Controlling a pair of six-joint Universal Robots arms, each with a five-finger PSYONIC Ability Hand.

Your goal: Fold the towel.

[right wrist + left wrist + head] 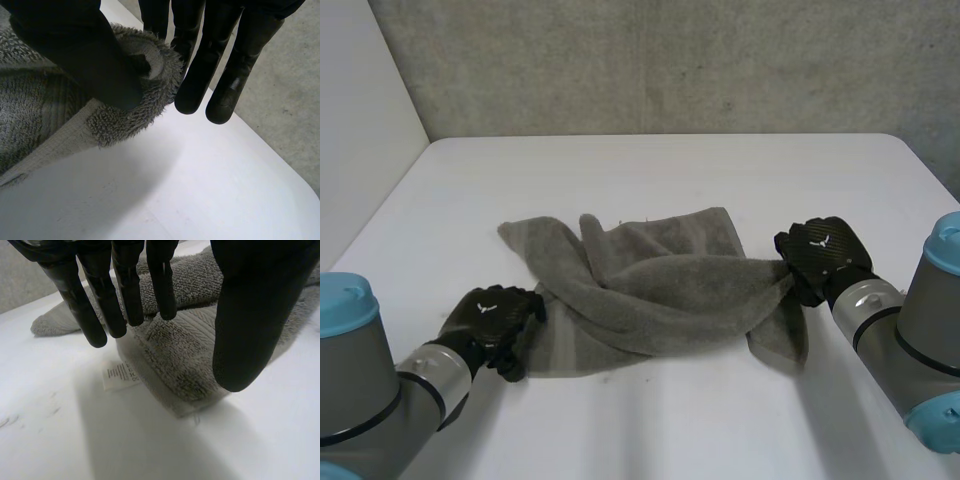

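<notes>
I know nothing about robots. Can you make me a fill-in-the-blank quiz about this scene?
The crumpled towel on the white table is ___ in colour. The right hand pins the towel's edge against its fingers with its ___. Below the straight fingers of the left hand, a small white ___ sticks out from the towel. Missing words: grey, thumb, label.

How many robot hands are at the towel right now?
2. The left hand is at the towel's near left corner, fingers straight over it. The right hand pinches the towel's right edge, lifted off the table.
</notes>
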